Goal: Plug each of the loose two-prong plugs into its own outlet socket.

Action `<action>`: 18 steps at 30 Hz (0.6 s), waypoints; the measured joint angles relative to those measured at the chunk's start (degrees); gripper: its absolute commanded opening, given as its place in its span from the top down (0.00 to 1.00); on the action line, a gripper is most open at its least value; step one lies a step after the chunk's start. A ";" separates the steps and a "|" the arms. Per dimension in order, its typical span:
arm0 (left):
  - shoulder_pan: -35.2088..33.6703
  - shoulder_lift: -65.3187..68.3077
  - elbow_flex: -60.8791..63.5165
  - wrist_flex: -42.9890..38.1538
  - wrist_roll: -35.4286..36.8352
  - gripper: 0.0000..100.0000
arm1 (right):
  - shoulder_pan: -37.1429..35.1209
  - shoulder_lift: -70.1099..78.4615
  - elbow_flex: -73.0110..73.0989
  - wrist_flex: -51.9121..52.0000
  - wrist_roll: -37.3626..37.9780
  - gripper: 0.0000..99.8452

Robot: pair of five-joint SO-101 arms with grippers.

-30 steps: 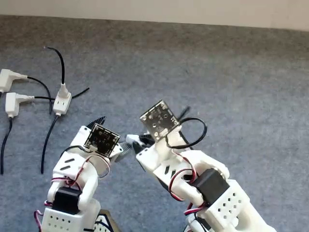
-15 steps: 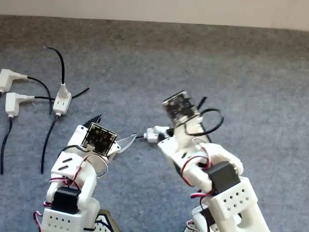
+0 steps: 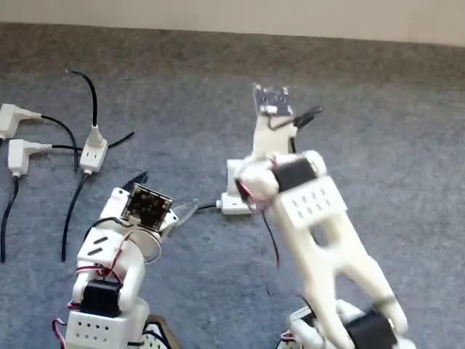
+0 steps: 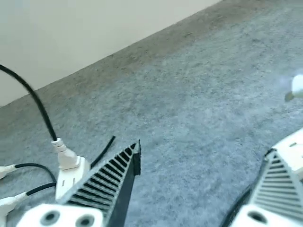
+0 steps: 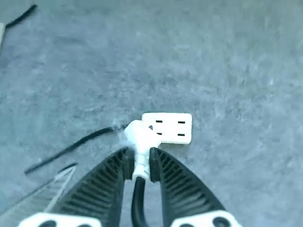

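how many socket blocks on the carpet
4: left socket block with a black cable at its top; middle socket block beside the plug in the right gripper; two more at the far left edge, on their sides with plugs in them. None looks hidden.

— What sort of place is shown?
— A robotics test bench, perhaps in a lab or a hobby room; which of the two cannot be told.
— By what is that shown?
— A tabletop [image 3: 378, 109] covered in grey carpet-like cloth is backed by a plain pale wall [image 3: 290, 14]. A white plastic arm [image 3: 320, 218], a bare circuit board [image 3: 145, 206] and exposed wiring [image 3: 94, 271] are seen there.
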 measured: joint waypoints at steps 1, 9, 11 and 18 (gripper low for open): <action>-0.97 0.00 0.00 -0.44 0.00 0.63 | 0.00 3.43 -1.85 0.88 -3.60 0.99; -7.56 -0.09 0.00 -3.60 4.48 0.63 | 0.97 23.74 -19.25 16.88 -20.13 0.99; -7.47 -0.09 0.00 -3.78 4.75 0.63 | 2.11 25.23 -25.76 21.80 -22.77 0.99; -7.38 -0.09 0.00 -3.78 4.84 0.63 | 3.16 25.41 -36.48 24.79 -25.85 0.99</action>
